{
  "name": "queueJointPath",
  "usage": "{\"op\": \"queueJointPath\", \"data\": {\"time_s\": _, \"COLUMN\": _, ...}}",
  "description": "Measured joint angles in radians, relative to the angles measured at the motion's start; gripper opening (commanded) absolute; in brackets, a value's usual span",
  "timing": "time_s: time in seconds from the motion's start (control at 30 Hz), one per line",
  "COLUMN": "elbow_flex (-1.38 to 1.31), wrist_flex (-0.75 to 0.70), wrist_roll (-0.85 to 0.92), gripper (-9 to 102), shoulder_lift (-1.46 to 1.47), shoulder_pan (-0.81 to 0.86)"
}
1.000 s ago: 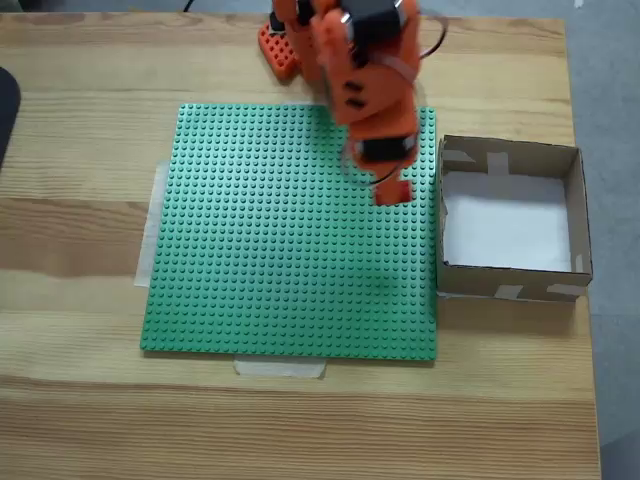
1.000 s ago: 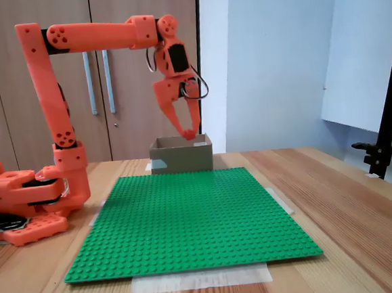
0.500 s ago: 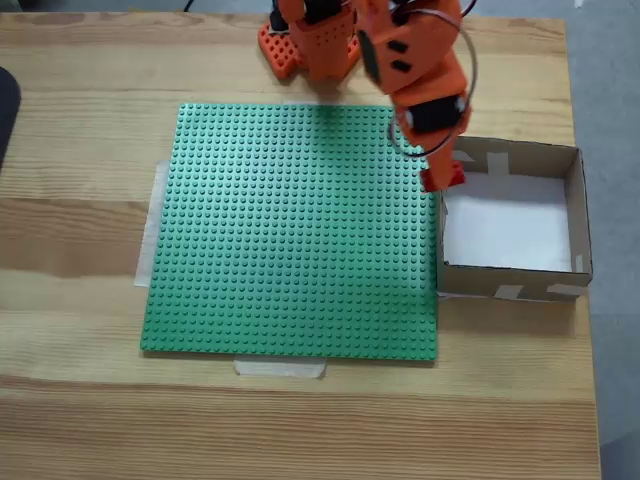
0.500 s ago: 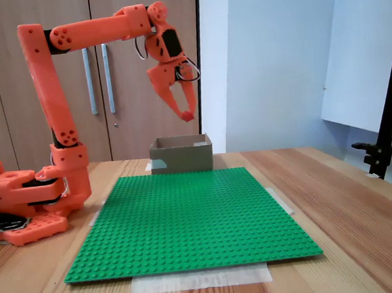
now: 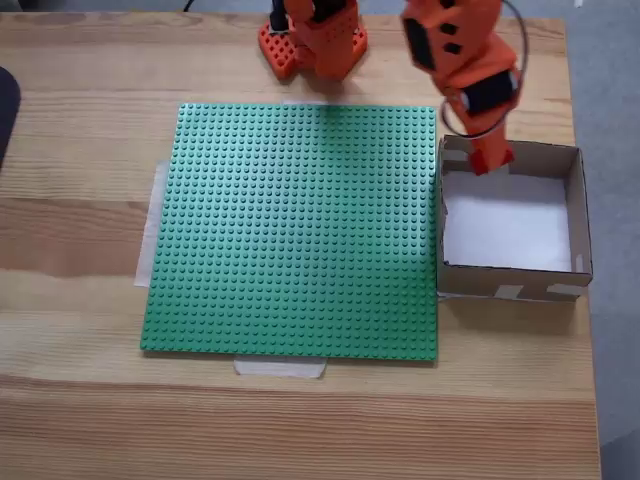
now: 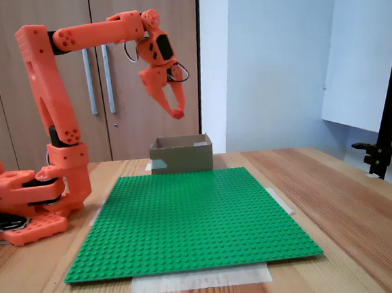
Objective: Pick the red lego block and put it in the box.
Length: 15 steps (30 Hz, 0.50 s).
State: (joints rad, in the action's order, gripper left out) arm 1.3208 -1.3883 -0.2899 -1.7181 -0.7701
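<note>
Since a second ago my arm has swung from over the green plate's far-right part to the box, and it has risen higher too. Half a second back it was at the box's back-left corner in the top-down fixed view; now it sits over the box's back wall.

Near to far in the side fixed view: one strip of pale tape (image 6: 201, 279) at the plate's front edge, one green studded plate (image 6: 188, 218) flat on the wooden table (image 6: 350, 209), one box (image 6: 181, 154) beyond the plate's far edge, two cupboard doors (image 6: 36, 16) behind.

One arm, orange, base (image 6: 24, 207) at the left of that view. One gripper (image 6: 176, 113) hangs high above the box, well clear of its rim, fingers pointing down.

One red lego block (image 5: 492, 158) counted, pinched at the fingertips; jaws closed tight on it. In the top-down fixed view the gripper (image 5: 490, 160) and block overlap the box's back wall (image 5: 545, 152). Box (image 5: 578, 215) white bottom bare, pale tape patches on its walls. Plate (image 5: 300, 230) has no bricks on it. In the side view the block is hard to tell from the orange fingertips.
</note>
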Motion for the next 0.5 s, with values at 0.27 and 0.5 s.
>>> {"op": "queueJointPath", "data": {"time_s": 0.27, "elbow_flex": -0.106, "wrist_flex": -0.025, "wrist_roll": 0.011, "gripper": 4, "shoulder_lift": 0.118, "shoulder_pan": -0.026}}
{"op": "queueJointPath", "data": {"time_s": 0.5, "elbow_flex": -0.126, "wrist_flex": -0.025, "wrist_roll": 0.035, "gripper": 4, "shoulder_lift": 0.198, "shoulder_pan": -0.026}}
